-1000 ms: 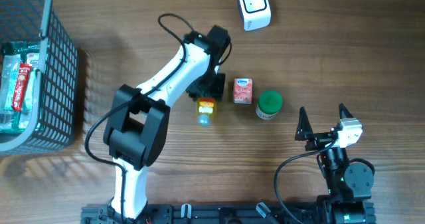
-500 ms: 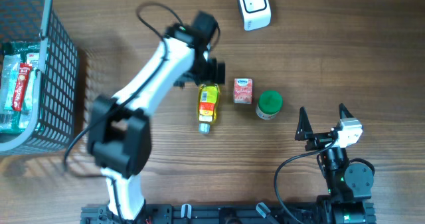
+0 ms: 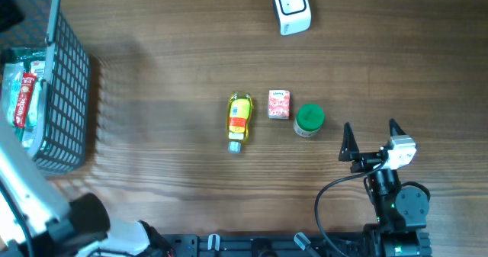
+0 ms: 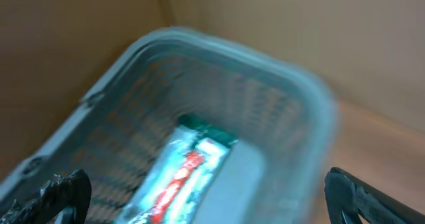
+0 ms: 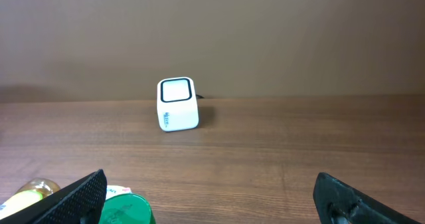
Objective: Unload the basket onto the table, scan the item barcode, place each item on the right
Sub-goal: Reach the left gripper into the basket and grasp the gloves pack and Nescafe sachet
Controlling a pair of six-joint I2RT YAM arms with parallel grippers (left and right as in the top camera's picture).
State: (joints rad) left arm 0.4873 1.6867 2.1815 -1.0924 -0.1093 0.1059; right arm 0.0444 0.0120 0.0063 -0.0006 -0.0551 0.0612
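Note:
The white barcode scanner (image 3: pixel 292 8) stands at the back of the table, and the right wrist view shows the scanner (image 5: pixel 177 104) facing me. A yellow bottle (image 3: pixel 239 122) lies mid-table beside a red carton (image 3: pixel 279 104) and a green-lidded tub (image 3: pixel 309 120). My left gripper (image 4: pixel 206 184) hangs open over the grey basket (image 4: pixel 265 71). Blurred green-and-red packets (image 4: pixel 186 177) lie below it, and nothing is between its fingers. From overhead the left arm (image 3: pixel 27 188) shows, at the left edge. My right gripper (image 3: pixel 373 139) rests open and empty, front right.
The basket (image 3: pixel 72 81) fills the left side and holds packets (image 3: pixel 19 97). The right wrist view catches the green lid (image 5: pixel 123 209) and the bottle (image 5: pixel 26 196) just ahead of its left finger. The scanner's cable runs off the back edge.
The left gripper opened and left the yellow bottle lying on the table, then swung far left to above the basket. The right arm has not moved.

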